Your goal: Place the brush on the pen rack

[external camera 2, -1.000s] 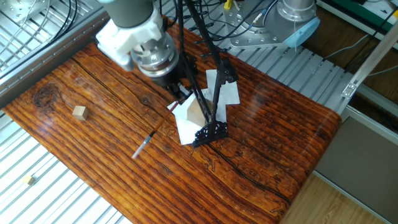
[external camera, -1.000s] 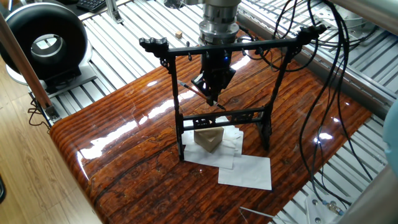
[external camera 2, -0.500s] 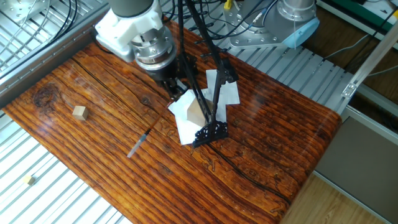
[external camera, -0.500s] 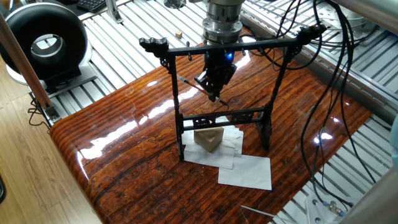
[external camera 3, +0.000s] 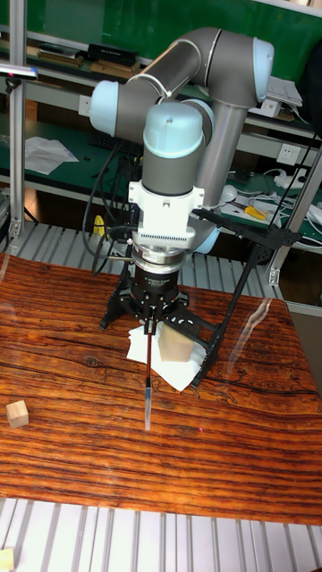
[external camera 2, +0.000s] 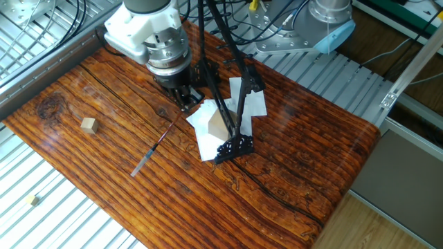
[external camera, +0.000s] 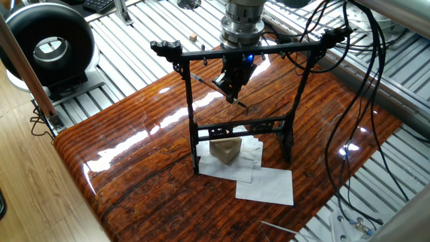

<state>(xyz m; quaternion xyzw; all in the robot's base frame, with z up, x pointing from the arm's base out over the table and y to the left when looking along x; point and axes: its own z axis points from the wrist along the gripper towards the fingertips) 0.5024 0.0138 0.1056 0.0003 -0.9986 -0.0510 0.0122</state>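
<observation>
While the arm hung over the table (external camera: 134,168), one fixed view showed the claw (external camera: 232,94) just behind the pen rack (external camera: 238,128), below its top crossbar. Its fingers looked pinched onto the brush (external camera: 208,86), which slanted from upper left to lower right through the grip, clear of the table. Rack stood upright on white paper sheets (external camera: 265,183), a tan block (external camera: 226,150) between its feet. Black ring-shaped device (external camera: 48,44) far left, off the table.

The other fixed view, from above: claw (external camera 2: 181,104) closed at one end of the brush (external camera 2: 154,147), shaft running down-left to a pale grey tip. Whether the tip touched the wood could not be told here. Rack (external camera 2: 232,104) just right of the claw. Small wooden cube (external camera 2: 88,124) well apart at left; a second tiny one (external camera 2: 34,200) on the slats off the table.

Tall fixed view: brush (external camera 3: 148,380) hung nearly vertical from the claw (external camera 3: 150,331), pale end lowest, seemingly above the table. Rack (external camera 3: 234,295) behind and right of it.

Handling, as judged: brush very light, thin, stiff along the shaft, smooth enough to swivel in a two-finger pinch; bristle end likely delicate. Hold near the end suited hanging it; a mid-shaft grip would foul the pegs.

No brand, label or legible writing in any view.
</observation>
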